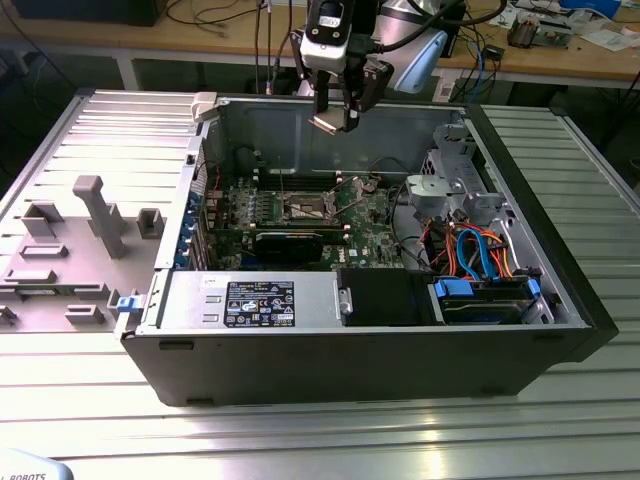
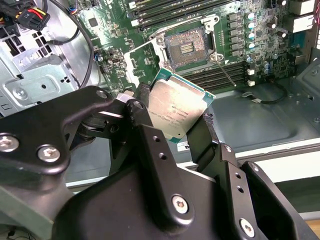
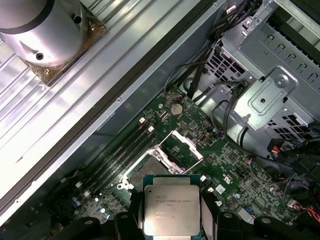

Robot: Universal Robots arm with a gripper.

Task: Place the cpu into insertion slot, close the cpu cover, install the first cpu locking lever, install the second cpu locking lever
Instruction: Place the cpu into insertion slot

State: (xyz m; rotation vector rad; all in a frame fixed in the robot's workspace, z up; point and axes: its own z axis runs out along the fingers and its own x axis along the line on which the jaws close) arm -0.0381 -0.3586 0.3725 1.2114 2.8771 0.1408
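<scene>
**A:** Where is the cpu [image 2: 177, 111] from where you stand?

**B:** In the gripper [image 1: 336, 122], whose 2 fingers are clamped on opposite edges of the chip. It hangs over the open computer case [image 1: 350, 350], well above the green board [image 1: 372, 215].

**A:** And the insertion slot [image 3: 144, 169]?

**B:** Below the gripper and well apart from it. The slot is bare, with its dark centre exposed. The cpu cover [image 3: 187, 142] is swung open just beside it.

**A:** Which way does the chip point?

**B:** Its metal top faces up toward the wrist and its broad face lies roughly level. It is not quite square, so it has a long axis. In the first wrist view its edges sit askew to the slot's edges.

**A:** What could go wrong?

**B:** I see 3 hazards:
1. If the chip is lowered while askew, its corners would ride on the surround and could bend the contacts.
2. The hold is on thin edges only, so a jolt could tilt or drop the chip.
3. A finger drifting sideways could strike the raised cover.
</scene>
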